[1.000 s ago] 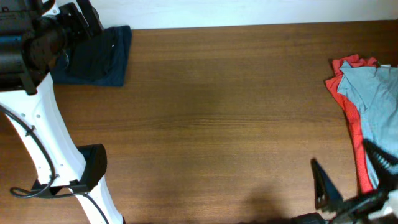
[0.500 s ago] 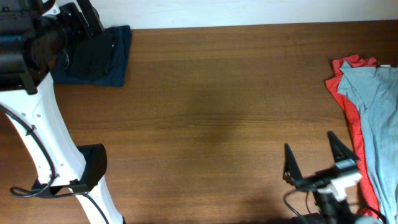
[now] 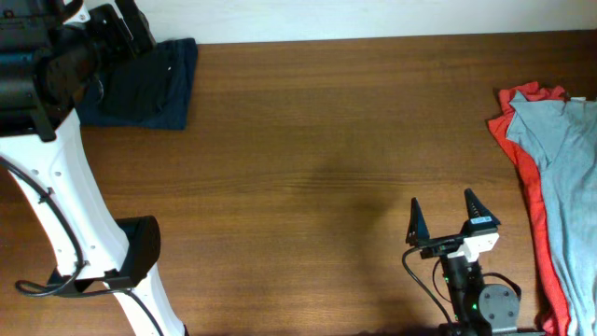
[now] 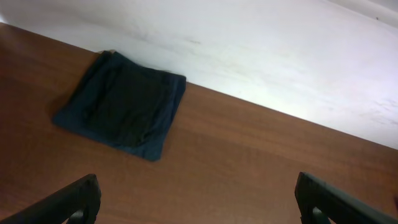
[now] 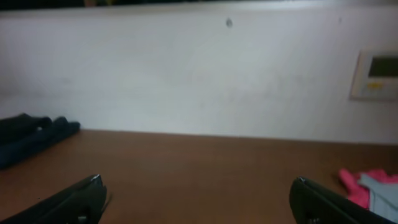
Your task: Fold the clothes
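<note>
A folded navy garment (image 3: 145,84) lies at the table's far left corner; it shows in the left wrist view (image 4: 124,106) and as a dark edge in the right wrist view (image 5: 31,138). A grey garment (image 3: 569,177) lies spread over a red one (image 3: 522,159) at the right edge; both peek into the right wrist view (image 5: 373,186). The black T-shirt lies folded on top of the navy garment. My left gripper (image 4: 199,199) is open and empty, raised near the navy garment. My right gripper (image 3: 446,215) is open and empty near the front edge, left of the grey and red pile.
A wooden table (image 3: 326,168) spans the view, with a white wall (image 4: 249,50) along its far edge. The left arm's white link and black base (image 3: 103,252) stand at the front left. A wall thermostat (image 5: 376,74) shows on the wall.
My right gripper has swung left from the front right corner, away from the grey and red garments, and now points toward the far wall. The left arm has not moved.
</note>
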Available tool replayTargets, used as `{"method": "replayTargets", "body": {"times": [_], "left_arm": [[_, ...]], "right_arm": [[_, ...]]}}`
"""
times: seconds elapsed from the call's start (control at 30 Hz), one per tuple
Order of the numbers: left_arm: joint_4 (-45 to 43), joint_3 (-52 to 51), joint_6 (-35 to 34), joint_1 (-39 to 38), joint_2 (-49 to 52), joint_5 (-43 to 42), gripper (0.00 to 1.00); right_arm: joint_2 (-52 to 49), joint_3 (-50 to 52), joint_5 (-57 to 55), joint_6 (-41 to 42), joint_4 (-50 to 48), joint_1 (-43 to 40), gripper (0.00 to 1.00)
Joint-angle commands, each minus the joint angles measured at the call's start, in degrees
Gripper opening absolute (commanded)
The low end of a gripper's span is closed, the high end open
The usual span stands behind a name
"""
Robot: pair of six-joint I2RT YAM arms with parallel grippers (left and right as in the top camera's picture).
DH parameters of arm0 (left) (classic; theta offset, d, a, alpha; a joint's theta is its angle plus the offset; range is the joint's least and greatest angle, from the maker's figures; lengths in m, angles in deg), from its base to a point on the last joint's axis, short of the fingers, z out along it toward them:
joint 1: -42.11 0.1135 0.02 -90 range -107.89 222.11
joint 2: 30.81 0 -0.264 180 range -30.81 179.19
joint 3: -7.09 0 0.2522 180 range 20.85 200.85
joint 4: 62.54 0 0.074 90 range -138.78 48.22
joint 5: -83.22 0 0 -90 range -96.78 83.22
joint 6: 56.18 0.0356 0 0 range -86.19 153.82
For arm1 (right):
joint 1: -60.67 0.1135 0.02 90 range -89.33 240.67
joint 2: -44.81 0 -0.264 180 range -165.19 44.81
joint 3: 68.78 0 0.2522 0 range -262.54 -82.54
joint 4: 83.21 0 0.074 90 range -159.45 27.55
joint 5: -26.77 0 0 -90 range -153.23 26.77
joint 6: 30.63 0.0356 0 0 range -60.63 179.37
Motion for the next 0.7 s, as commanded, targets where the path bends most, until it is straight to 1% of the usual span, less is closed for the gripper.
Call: {"method": "replayTargets", "body": {"times": [0.0, 0.17, 0.2, 0.67], "left_arm": [[0.0, -0.2, 0.4, 0.1, 0.2, 0.8, 1.0], [0.0, -0.2, 0.4, 0.1, 0.2, 0.8, 0.99], [0.0, -0.2, 0.4, 0.1, 0.2, 0.8, 0.99], [0.0, -0.2, 0.4, 0.1, 0.2, 0.8, 0.99]], "right_arm": [[0.6, 0.3, -2.3, 0.9, 2.0, -0.9, 0.99], [0.6, 0.3, -4.3, 0.9, 10.6, -0.9, 0.99], [0.6, 0.3, -4.3, 0.9, 11.2, -0.9, 0.99], [0.4, 0.3, -4.3, 0.9, 11.1, -0.9, 0.99]]}}
